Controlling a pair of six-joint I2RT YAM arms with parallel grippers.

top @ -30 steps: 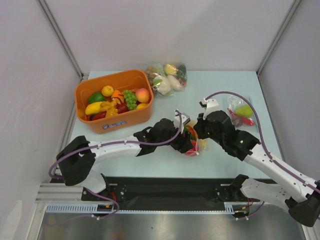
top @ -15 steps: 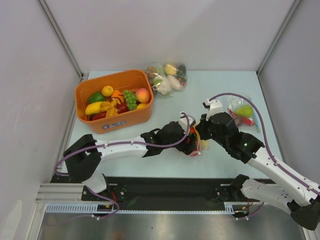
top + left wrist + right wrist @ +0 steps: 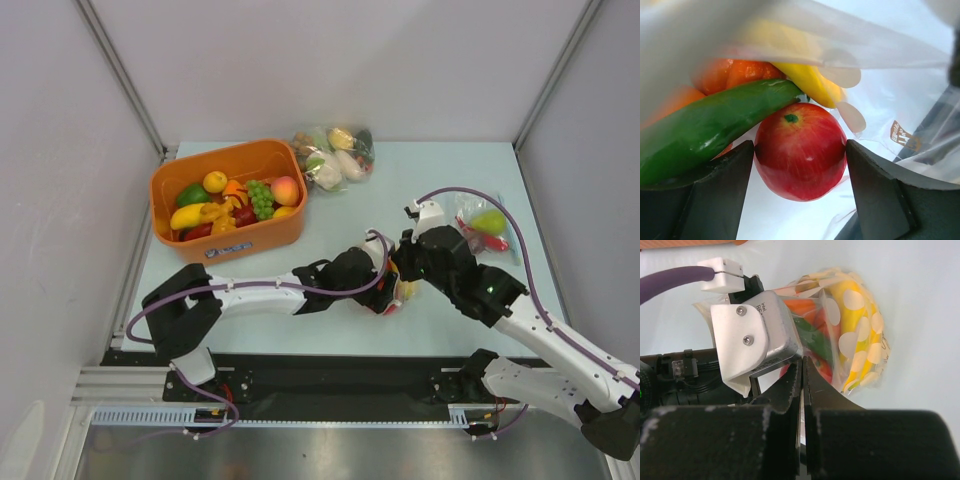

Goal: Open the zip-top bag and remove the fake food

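Zip-top bag (image 3: 402, 292) lay on bench (image 3: 440, 170), near-centre, between both arms. Left jaws were inside bag mouth, apart, straddling red apple (image 3: 800, 155); no squeeze visible. Right jaws were together, pinched on bag lip. Rest of fake food sat packed behind apple: green pepper (image 3: 715, 127), yellow piece (image 3: 810, 82), orange pieces (image 3: 735, 75). Apple judged light, hard, glossy, round, so likely to slip; take across widest middle, squarely. Bag film judged soft, slick, crumply; hold lip firm or bag drags along with apple.
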